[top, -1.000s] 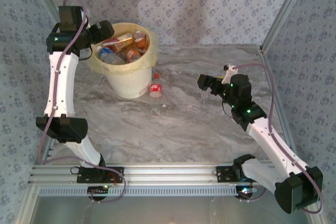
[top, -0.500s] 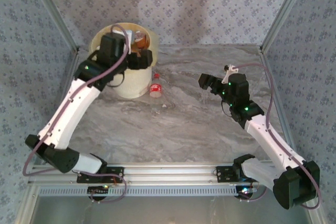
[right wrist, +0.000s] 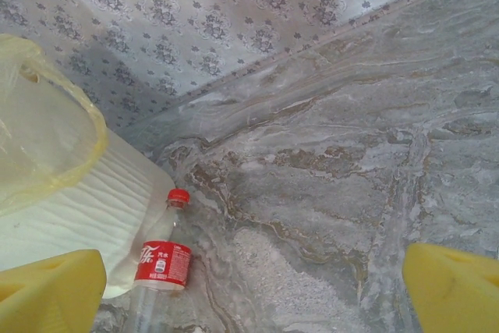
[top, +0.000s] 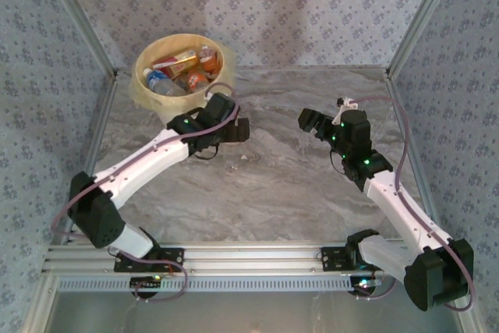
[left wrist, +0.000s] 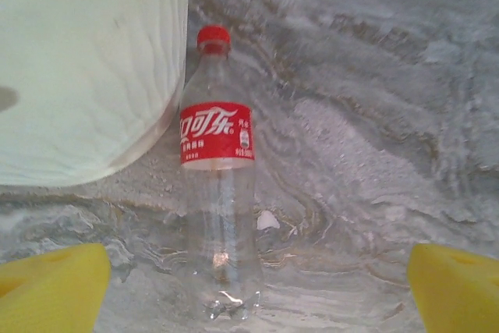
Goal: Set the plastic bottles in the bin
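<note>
Top external: left arm (top: 148, 157) stretched low and forward, left gripper (top: 238, 131) spread wide beside the bin (top: 139, 76), facing a lying bottle (left wrist: 218, 193). Right gripper (top: 309, 120) hovers mid-table, fingers apart. Other bottles (top: 175, 74) lie in the bin.

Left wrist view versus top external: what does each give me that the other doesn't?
Left wrist: a clear Coca-Cola bottle with a red cap and label, lying on the table beside the bin wall, framed between wide-apart yellow fingertips.
Top external: several bottles in the bin, the left gripper low next to the bin, and the right gripper open over the table.
Shared: the bin and the marble table.
</note>
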